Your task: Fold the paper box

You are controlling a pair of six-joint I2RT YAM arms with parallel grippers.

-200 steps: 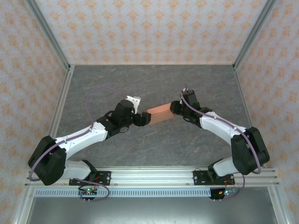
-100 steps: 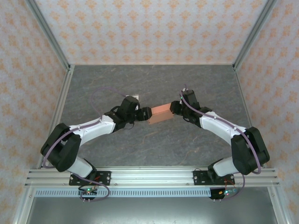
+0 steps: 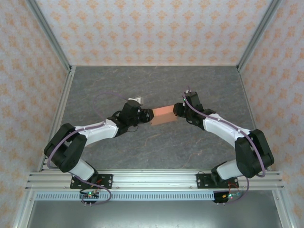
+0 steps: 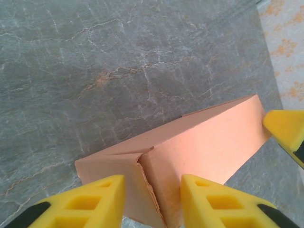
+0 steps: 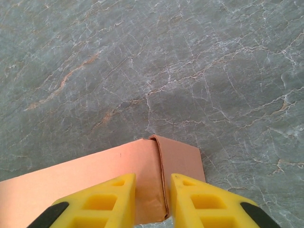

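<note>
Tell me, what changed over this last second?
The left tool moved in and narrowed its jaws around the left end of the paper box; whether it grips yet is unclear. The right tool stayed clamped on the other end, and the box barely moved.

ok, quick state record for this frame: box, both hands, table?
paper box: salmon-orange, folded into a long box shape, spanning between the two hands
left hand: straddles the box's left end corner; grip unclear
right hand: shut on the box's right end wall
table: grey marble-look surface
</note>
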